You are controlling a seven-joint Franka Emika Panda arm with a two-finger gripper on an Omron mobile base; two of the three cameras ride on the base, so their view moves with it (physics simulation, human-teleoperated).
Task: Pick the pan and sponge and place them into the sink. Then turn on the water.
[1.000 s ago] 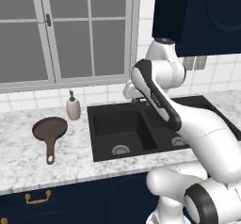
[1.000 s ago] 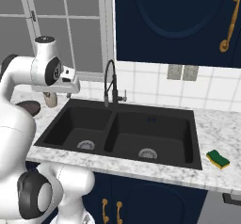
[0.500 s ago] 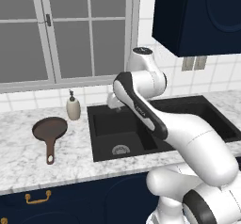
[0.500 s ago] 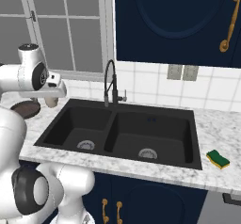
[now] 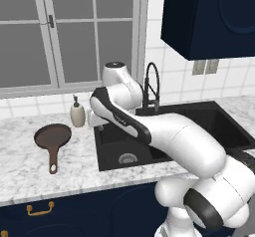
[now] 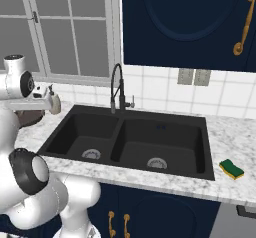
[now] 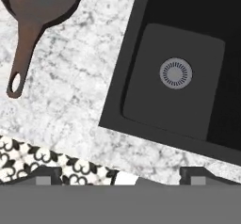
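Observation:
The dark brown pan lies on the marble counter left of the black sink, its long handle pointing toward the front edge. In the hand view the pan is at the top left and the sink's left basin with its grey drain is at the right. My gripper hovers above the counter strip between them, open, with nothing between its fingertips. The yellow and green sponge rests on the counter right of the sink.
A beige soap dispenser stands behind the pan against the window sill. The black gooseneck faucet rises behind the sink's divider. No water runs from it. The counter's front edge and patterned floor show below my hand.
The arm has swung left, from over the sink's middle to its left edge near the pan. The jaws have stayed open.

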